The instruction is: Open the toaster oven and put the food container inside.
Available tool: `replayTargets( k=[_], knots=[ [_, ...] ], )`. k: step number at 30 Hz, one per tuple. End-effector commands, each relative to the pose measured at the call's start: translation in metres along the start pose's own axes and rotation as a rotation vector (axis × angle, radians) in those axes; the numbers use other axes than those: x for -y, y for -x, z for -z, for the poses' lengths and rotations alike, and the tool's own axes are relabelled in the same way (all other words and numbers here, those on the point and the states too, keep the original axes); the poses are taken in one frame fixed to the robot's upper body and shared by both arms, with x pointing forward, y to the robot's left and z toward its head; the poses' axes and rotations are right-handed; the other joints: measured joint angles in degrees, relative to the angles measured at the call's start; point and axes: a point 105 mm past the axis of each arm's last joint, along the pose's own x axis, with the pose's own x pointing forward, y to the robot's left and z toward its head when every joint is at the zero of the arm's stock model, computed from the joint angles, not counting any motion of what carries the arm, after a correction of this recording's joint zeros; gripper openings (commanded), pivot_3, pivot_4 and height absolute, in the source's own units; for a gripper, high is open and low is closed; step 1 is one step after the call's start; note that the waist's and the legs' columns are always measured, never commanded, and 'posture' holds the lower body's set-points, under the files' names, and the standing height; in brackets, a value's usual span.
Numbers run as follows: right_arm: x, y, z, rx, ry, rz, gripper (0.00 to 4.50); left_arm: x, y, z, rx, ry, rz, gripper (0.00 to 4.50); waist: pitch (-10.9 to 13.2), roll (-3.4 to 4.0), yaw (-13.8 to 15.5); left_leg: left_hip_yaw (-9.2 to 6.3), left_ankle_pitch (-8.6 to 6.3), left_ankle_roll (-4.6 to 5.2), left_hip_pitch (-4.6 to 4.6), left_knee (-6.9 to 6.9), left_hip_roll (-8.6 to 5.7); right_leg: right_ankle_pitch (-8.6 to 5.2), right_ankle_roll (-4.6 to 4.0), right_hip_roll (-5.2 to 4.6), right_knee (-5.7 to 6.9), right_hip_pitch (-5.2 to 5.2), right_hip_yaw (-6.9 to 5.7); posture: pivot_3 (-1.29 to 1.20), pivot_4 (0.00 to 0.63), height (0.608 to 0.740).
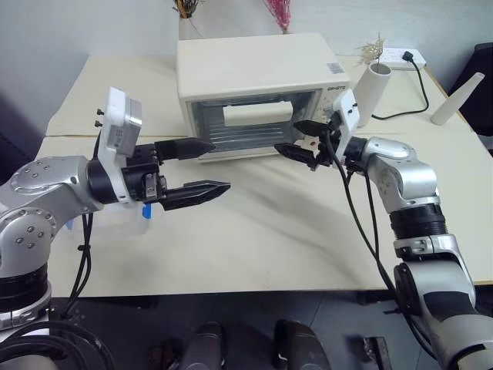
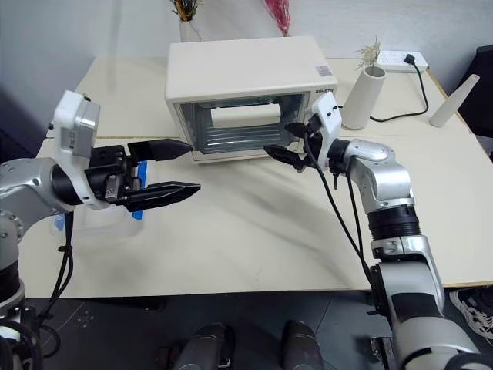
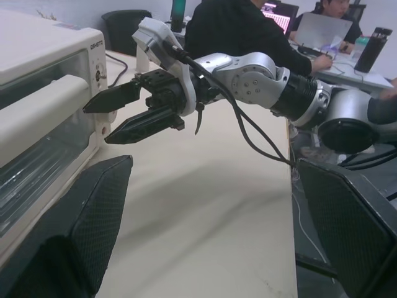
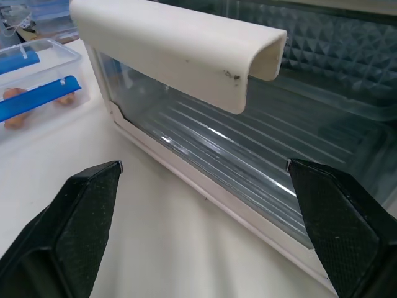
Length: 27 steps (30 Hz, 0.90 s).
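A cream oven (image 1: 250,77) sits at the back of a table (image 1: 262,231), its glass door shut. The right gripper (image 1: 296,139) hovers open just in front of the door's handle (image 4: 180,46), touching nothing. The left gripper (image 1: 202,166) is raised and open, empty, above the container (image 4: 34,77), which rests on the table left of the oven.

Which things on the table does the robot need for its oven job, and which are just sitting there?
Needed:
- toaster oven, door shut
- food container, beside the oven
- left gripper, open
- right gripper, open, near the oven door

Just lying about:
- white tube vase with dried stems
- power strip and its black cable
- white cone
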Motion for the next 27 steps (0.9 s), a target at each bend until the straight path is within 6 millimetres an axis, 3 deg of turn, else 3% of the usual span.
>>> replayTargets(
  k=[1,8,17,21,27],
  knots=[
    [-0.007,-0.005,-0.028,0.088,0.058,-0.062,4.41,-0.002,0.008,-0.005,0.01,-0.051,-0.044,4.5,0.0,0.0,-0.1,-0.01,0.0,0.0,0.0,-0.02,0.02,0.0,0.0,0.01,0.05,-0.07,0.08,0.0,0.15,0.74],
    [-0.035,-0.003,-0.034,0.124,0.08,-0.229,4.41,-0.008,0.009,0.0,0.01,-0.054,-0.081,4.5,0.0,0.01,-0.1,0.01,0.0,-0.02,-0.06,-0.04,0.03,0.0,0.0,0.04,0.22,-0.37,0.39,0.0,0.15,0.74],
    [-0.057,0.008,-0.024,0.118,0.083,-0.302,4.41,-0.022,0.01,-0.006,0.042,-0.082,-0.133,4.5,0.0,0.04,-0.2,0.15,-0.01,-0.05,-0.05,-0.08,0.07,0.0,0.0,0.09,0.34,-0.53,0.55,0.0,0.15,0.74],
    [-0.062,0.011,-0.015,0.111,0.068,-0.295,4.5,-0.04,0.013,-0.018,0.073,-0.117,-0.195,3.56,0.0,0.04,-0.1,0.42,-0.02,-0.06,-0.06,-0.07,0.07,0.0,0.0,0.1,0.35,-0.54,0.57,0.0,0.15,0.74],
    [-0.066,0.012,-0.008,0.11,0.053,-0.274,4.5,-0.09,0.011,-0.02,-0.016,-0.269,-0.37,1.77,0.0,0.04,0.0,0.68,-0.02,-0.06,-0.05,-0.07,0.07,0.0,0.0,0.14,0.37,-0.56,0.58,0.0,0.15,0.74]
  ],
)
